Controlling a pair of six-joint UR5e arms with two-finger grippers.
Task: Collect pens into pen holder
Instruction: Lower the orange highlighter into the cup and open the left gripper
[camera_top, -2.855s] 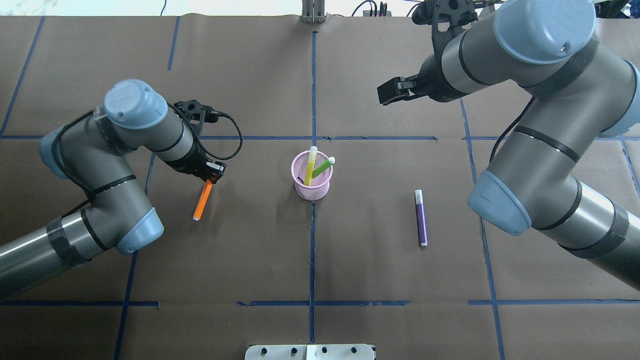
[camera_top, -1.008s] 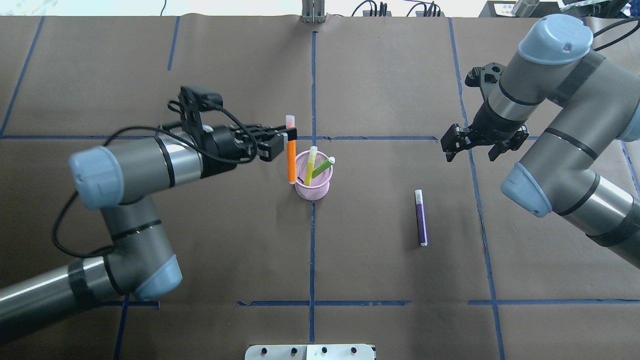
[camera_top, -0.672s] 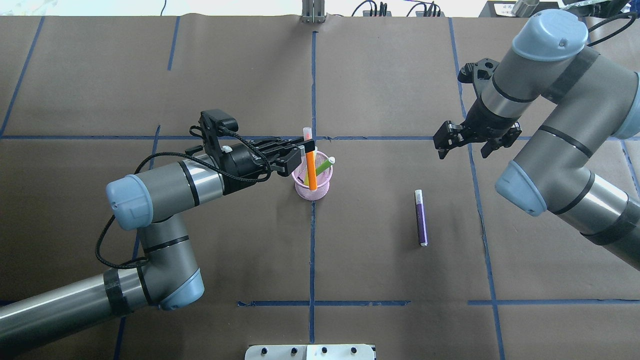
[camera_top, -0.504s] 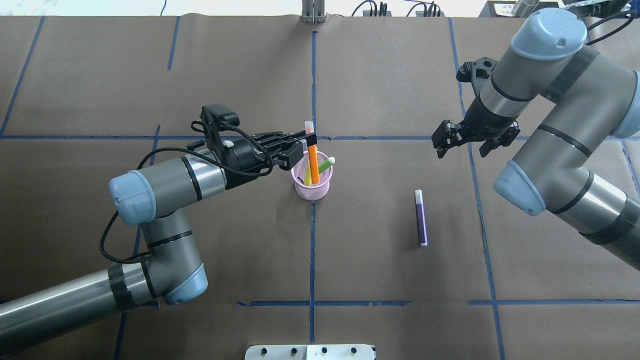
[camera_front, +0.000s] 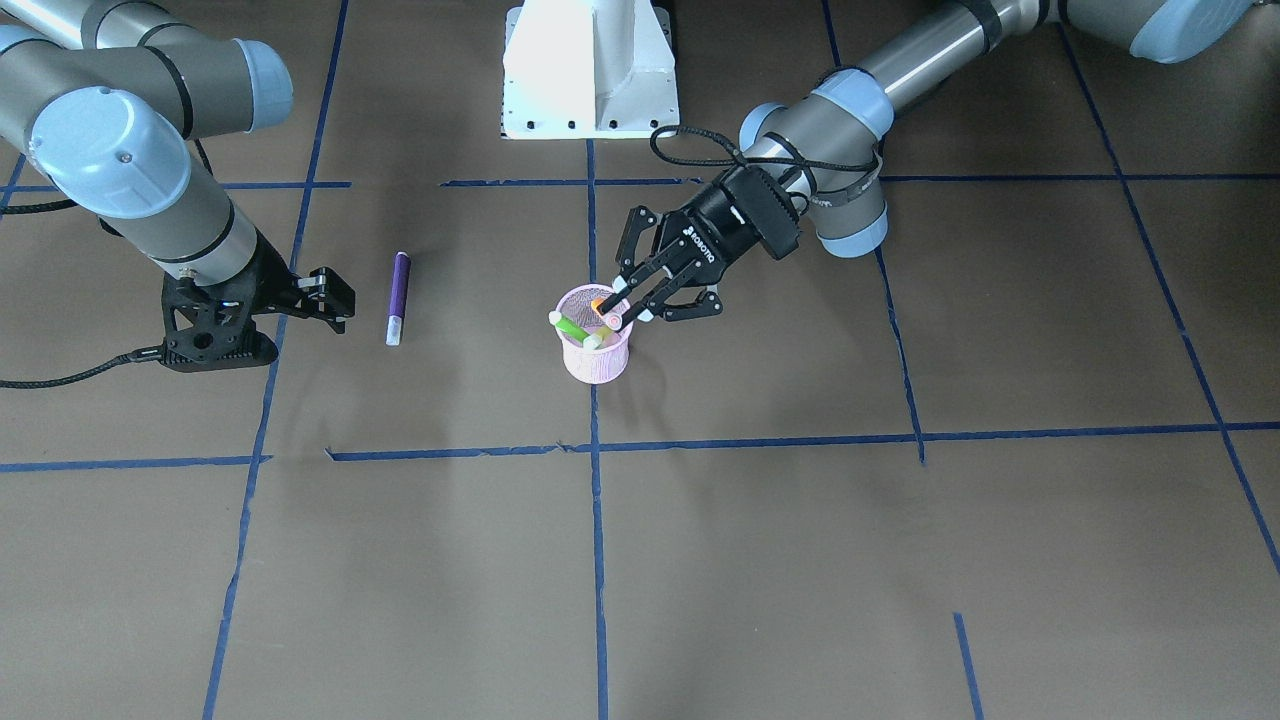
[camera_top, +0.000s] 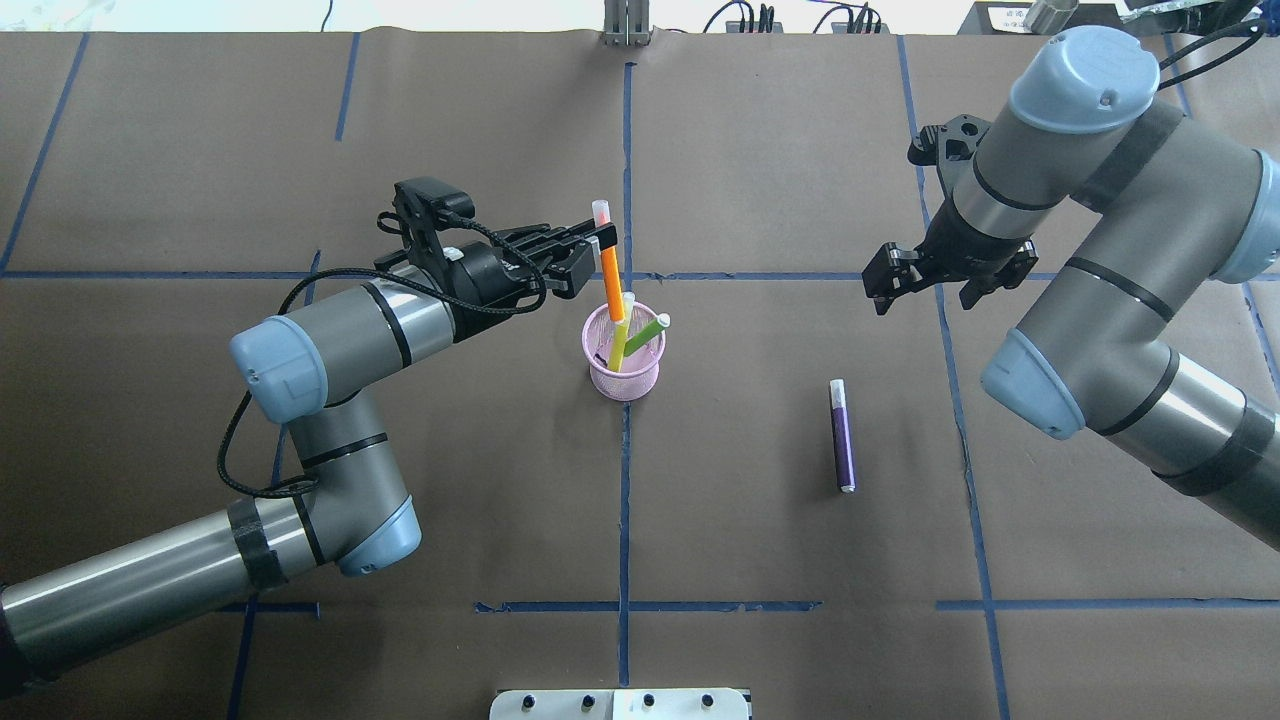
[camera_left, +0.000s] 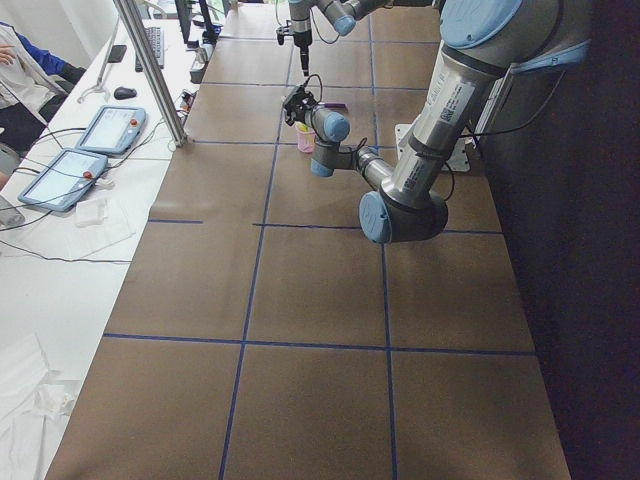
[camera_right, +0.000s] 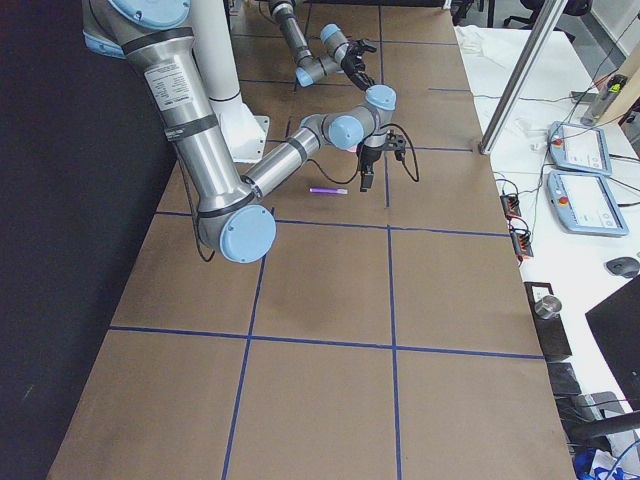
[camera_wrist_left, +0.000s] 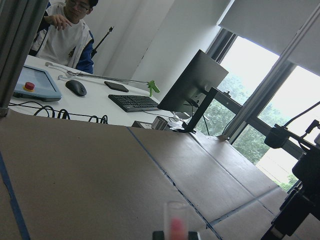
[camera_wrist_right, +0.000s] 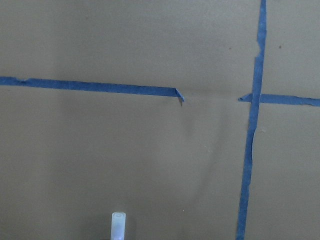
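Observation:
The pink mesh pen holder stands at the table's centre, also in the front view. A yellow pen and a green pen lean inside it. My left gripper is shut on the orange pen just below its pale cap. The pen tilts away from me, its lower end at the holder's mouth. The purple pen lies flat to the right. My right gripper hangs open and empty beyond it. The right wrist view shows only that pen's cap.
Blue tape lines divide the brown paper table cover. The robot's white base plate is at my edge. A metal post stands at the far edge. A desk with tablets and a seated person are past the table.
My left gripper lifted the orange pen from the table's left and brought it over the holder. It has since shifted away, tilting the pen. My right arm swung in above the purple pen.

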